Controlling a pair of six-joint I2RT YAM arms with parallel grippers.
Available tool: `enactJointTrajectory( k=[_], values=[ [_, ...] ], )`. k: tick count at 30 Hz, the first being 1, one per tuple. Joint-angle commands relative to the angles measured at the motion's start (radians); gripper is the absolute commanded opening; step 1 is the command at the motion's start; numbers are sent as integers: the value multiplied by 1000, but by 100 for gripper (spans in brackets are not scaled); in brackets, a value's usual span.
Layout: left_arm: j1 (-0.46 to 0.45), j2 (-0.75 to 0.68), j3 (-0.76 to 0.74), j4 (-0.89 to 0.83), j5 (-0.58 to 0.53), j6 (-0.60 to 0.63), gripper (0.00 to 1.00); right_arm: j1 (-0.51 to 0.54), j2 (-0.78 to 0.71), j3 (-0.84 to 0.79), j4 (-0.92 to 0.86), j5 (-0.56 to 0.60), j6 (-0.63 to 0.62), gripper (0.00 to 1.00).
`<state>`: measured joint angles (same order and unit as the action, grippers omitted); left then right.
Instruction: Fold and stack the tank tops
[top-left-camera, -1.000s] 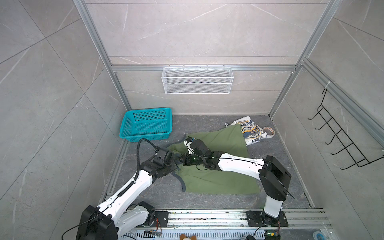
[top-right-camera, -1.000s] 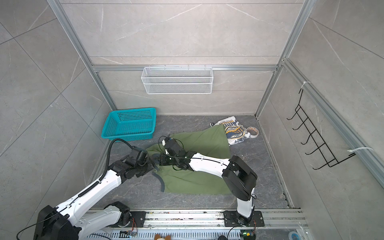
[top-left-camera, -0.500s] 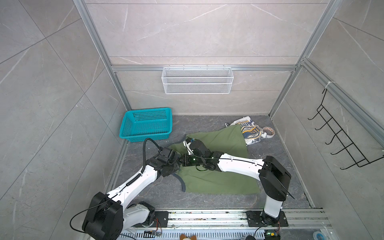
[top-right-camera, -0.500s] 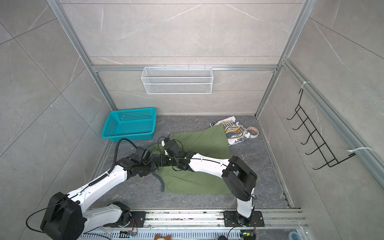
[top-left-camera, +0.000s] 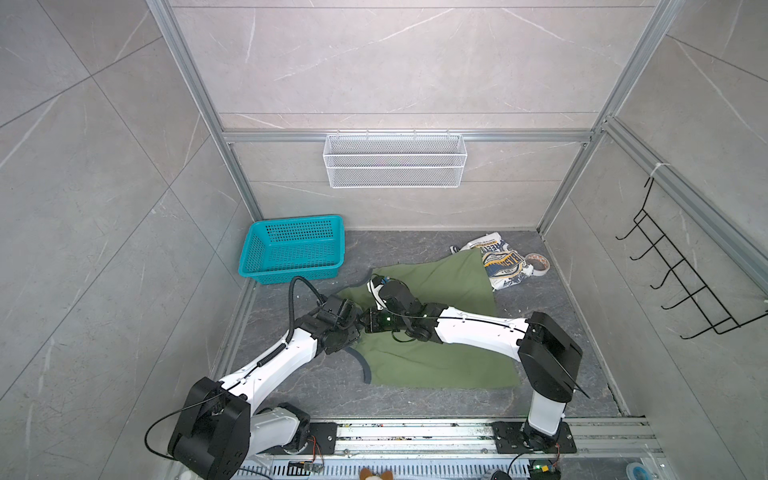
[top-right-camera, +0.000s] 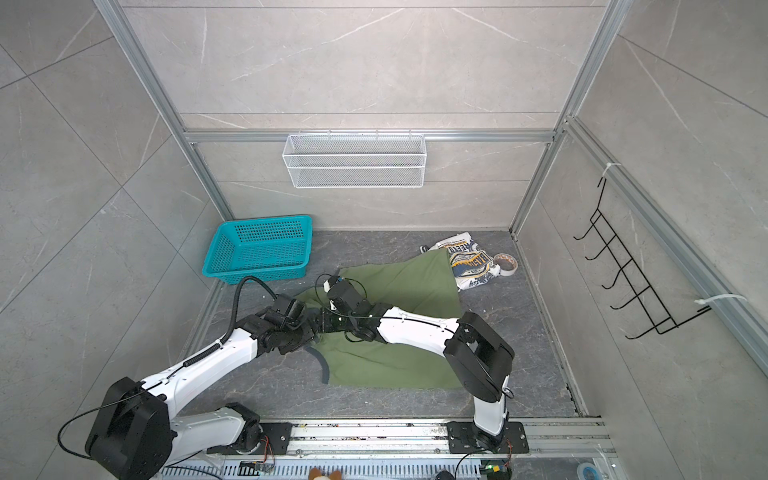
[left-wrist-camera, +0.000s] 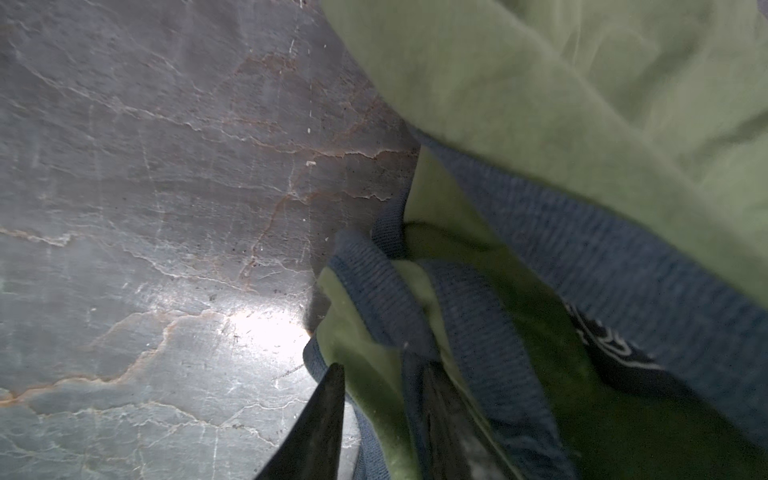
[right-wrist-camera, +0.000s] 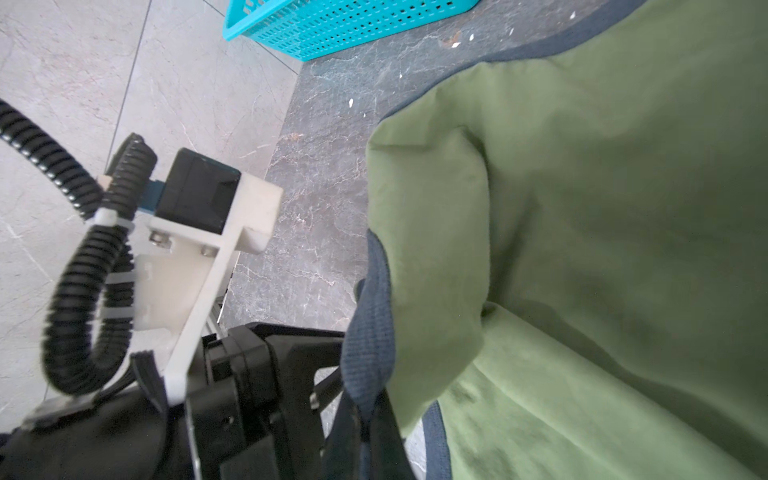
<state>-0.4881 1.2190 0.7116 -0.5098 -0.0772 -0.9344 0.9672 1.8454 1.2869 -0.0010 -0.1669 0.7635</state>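
Two grippers are meeting at the left edge of the green tank top (top-left-camera: 436, 357), mid-floor. Left gripper (left-wrist-camera: 380, 386) is moving in, jaws narrowing astride strap trim (left-wrist-camera: 374, 299). Right gripper (right-wrist-camera: 361, 419) is pinching trim. White tank top (top-left-camera: 505, 266) is lying far right, unfolded. Lift-and-fold looks imminent.

Both arms reach low and inward, left end effector (left-wrist-camera: 382, 370) slightly parted, right end effector (right-wrist-camera: 366, 401) clamped.
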Motion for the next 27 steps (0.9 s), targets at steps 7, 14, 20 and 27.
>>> enactJointTrajectory(
  k=[7,14,20,27],
  values=[
    [29,-17,-74,-37,-42,6,31,4,-60,-6,-1,36,-23,0],
    [26,-230,-61,-51,-40,-3,30,6,-45,-3,-4,37,-26,0],
    [25,-352,-28,-75,0,-36,39,8,-28,9,11,8,-20,0],
    [25,-252,-30,28,77,-55,42,18,-38,9,13,8,-24,0]
  ],
)
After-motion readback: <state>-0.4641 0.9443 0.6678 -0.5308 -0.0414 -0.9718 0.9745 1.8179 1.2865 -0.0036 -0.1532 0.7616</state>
